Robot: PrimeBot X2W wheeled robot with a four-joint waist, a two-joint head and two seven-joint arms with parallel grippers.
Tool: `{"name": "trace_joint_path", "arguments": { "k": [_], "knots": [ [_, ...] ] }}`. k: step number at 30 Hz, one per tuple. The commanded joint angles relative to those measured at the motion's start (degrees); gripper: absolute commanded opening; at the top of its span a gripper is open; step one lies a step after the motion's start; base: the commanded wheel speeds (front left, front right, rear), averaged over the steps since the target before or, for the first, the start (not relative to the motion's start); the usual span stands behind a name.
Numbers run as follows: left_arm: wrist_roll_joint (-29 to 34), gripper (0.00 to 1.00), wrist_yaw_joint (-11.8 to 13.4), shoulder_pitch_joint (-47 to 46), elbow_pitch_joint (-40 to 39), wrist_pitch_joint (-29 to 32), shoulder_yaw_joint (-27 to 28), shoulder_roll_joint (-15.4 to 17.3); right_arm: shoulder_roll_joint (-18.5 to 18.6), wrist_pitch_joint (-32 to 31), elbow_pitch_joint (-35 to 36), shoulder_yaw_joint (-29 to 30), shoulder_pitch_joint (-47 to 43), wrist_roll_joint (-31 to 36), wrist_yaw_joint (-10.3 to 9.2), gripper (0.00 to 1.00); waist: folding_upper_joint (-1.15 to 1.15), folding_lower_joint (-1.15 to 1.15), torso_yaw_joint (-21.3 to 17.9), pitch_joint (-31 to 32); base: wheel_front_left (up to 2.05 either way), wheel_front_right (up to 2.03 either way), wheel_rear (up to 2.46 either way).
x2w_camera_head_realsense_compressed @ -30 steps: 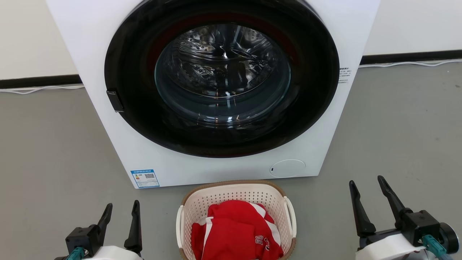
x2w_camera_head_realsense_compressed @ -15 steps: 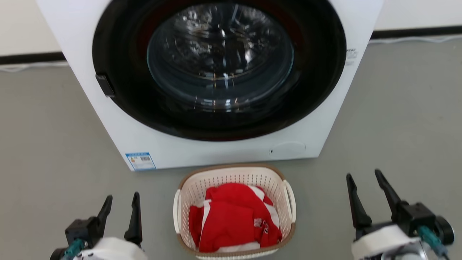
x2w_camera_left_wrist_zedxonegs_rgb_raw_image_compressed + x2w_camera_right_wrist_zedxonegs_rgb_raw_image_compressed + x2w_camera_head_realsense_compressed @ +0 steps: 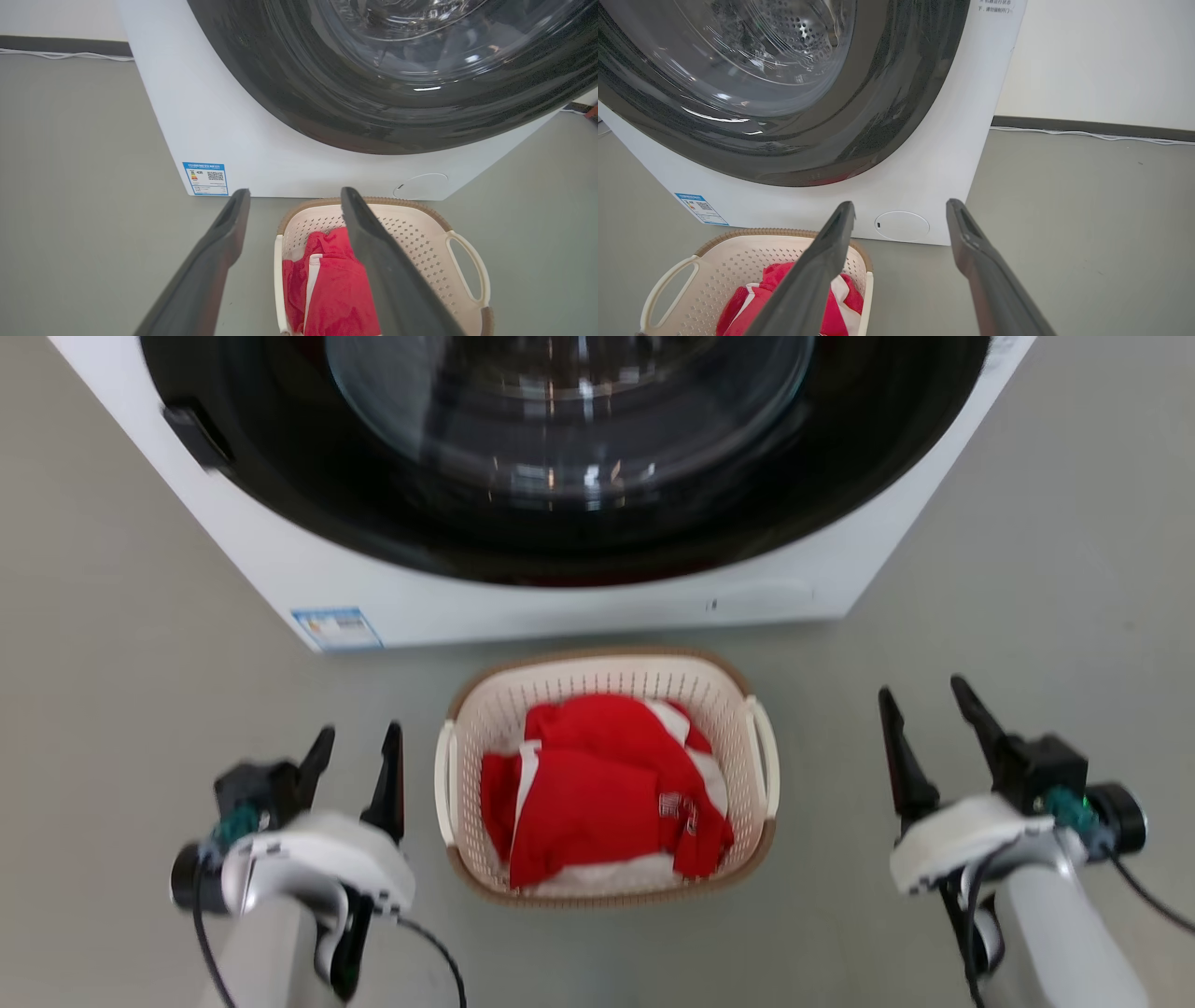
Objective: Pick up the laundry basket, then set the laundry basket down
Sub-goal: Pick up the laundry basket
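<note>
The laundry basket (image 3: pixel 476 728), cream-white and perforated with a brown rim and white side loop handles, stands on the grey floor just in front of the washer. A red and white garment (image 3: pixel 597 784) lies inside it. My left gripper (image 3: pixel 359 747) hangs open to the basket's left, a short way off its left handle. Further out on the other side, my right gripper (image 3: pixel 924 705) is open too, nothing between its fingers. The left wrist view has the basket (image 3: pixel 420 228) at lower right, behind the left gripper (image 3: pixel 294 198). The right wrist view has the basket (image 3: pixel 719 266) at lower left, beside the right gripper (image 3: pixel 901 207).
A white front-loading washer (image 3: pixel 560 607) with a large dark round door stands right behind the basket. Grey floor (image 3: pixel 1027 569) lies open on both sides. A white cable (image 3: pixel 1087 135) runs along the dark skirting at the wall.
The head camera has tilted down, so the washer and basket slid up the picture and more of both forearms shows. Both grippers stay open beside the basket.
</note>
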State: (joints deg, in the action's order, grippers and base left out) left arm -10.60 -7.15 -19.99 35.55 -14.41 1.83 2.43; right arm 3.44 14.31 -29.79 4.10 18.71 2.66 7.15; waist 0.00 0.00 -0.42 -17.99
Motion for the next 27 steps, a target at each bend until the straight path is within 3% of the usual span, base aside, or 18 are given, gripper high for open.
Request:
{"name": "trace_joint_path", "arguments": {
  "k": [1, 13, 27],
  "knots": [
    [-0.2, 1.00, -0.3, -2.8, 0.2, -0.6, 1.2, 1.5, -0.1, 0.7, -0.2, -0.7, 2.3, 0.2, 0.34, 1.00, 0.00, 0.00, 0.2, -3.9, 0.00, 0.00, 0.00],
    [-1.2, 1.00, -0.3, -15.6, 14.8, -0.6, -2.6, 2.4, -0.5, 0.7, -11.0, -1.3, 13.0, 2.2, 0.34, 1.00, 0.00, 0.00, 0.5, -14.8, 0.00, 0.00, 0.00],
    [-1.0, 1.00, -0.3, -21.3, 18.1, -0.6, -3.8, 2.0, -0.6, 0.7, -13.8, -4.6, 17.7, 0.0, 0.34, 1.00, 0.00, 0.00, 0.4, -23.0, 0.00, 0.00, 0.00]
  ]
}}
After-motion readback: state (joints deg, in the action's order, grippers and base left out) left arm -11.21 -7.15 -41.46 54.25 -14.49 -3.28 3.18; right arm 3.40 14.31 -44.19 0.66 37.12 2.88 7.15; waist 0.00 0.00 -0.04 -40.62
